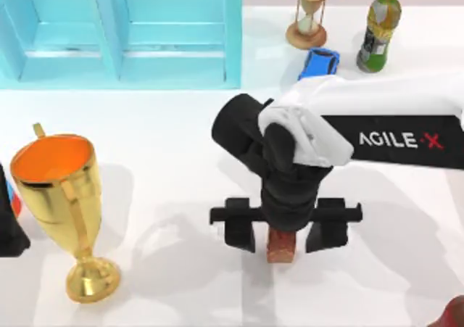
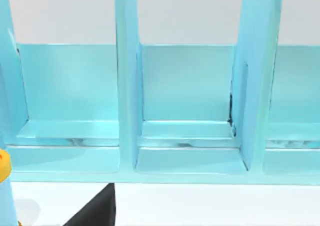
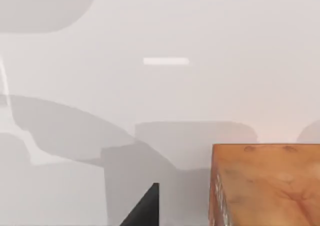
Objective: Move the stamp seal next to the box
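Both fingers of the right end effector were spread wide around the stamp seal at lower centre of the tabletop, probably lining up a grab. Box sat upper left; left arm parked at far left.

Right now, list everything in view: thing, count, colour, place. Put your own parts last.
box: 1, light blue, open compartments, top left
trophy: 1, gold with orange inside, left side
hourglass: 1, tan, top right
bottle: 1, green with yellow cap, top right
toy car: 1, blue, below hourglass
stamp seal: 1, reddish-brown, centre front, between the right gripper's fingers
dark red object: 1, bottom right corner, cut off
table: 1, white
left arm: black, left edge
right gripper: black, open, straddling seal
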Robot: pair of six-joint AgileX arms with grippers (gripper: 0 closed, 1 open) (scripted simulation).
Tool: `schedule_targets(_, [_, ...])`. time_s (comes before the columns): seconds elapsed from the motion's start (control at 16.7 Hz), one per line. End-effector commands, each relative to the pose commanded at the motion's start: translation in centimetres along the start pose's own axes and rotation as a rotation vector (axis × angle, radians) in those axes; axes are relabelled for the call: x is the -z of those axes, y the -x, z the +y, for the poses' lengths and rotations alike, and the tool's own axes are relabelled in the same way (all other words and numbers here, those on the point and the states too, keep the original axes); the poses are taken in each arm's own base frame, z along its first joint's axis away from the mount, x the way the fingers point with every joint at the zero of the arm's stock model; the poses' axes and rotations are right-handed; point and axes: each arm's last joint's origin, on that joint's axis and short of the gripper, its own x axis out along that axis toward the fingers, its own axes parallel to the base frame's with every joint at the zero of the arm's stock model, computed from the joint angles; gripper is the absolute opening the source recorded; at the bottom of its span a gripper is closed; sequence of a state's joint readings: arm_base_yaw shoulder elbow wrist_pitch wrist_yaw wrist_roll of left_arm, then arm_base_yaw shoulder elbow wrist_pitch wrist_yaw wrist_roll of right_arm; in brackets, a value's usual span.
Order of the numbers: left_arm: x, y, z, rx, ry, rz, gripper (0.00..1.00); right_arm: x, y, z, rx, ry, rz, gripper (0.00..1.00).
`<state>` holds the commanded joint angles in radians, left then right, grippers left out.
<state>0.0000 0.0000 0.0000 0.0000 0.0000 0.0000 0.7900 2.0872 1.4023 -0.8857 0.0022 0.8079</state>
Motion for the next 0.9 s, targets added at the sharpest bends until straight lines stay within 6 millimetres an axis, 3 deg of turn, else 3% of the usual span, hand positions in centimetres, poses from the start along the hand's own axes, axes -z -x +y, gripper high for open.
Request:
schedule_targets(0.42, [0.00, 0.00, 0.00, 0.000, 0.000, 0.000, 1.00, 0.00, 0.00, 0.00, 0.000, 0.000, 0.000, 0.02])
schedule_targets(0.9, [0.00, 0.00, 0.00, 0.000, 0.000, 0.000, 1.00, 0.00, 0.00, 0.00, 0.000, 0.000, 0.000, 0.00])
